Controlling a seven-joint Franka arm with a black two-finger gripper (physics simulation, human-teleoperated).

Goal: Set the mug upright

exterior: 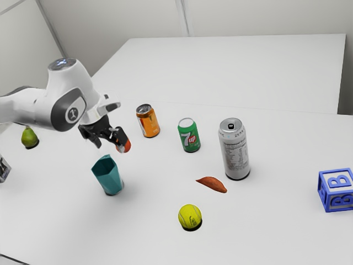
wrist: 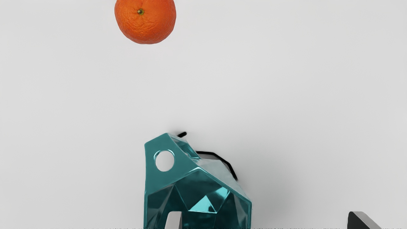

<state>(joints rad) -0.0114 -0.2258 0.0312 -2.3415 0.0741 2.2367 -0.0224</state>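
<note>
Standing mouth-up at the exterior view's left, the teal mug is overhung by the tool (its fingers spread apart), while an orange is set farther off on the counter.

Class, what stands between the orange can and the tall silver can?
Between the orange can and tall silver can stands the green 7up can, in the exterior view.

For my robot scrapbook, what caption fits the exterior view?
A robot's open gripper hovers above a teal mug, sharing the table with three cans and a tennis ball.
</note>
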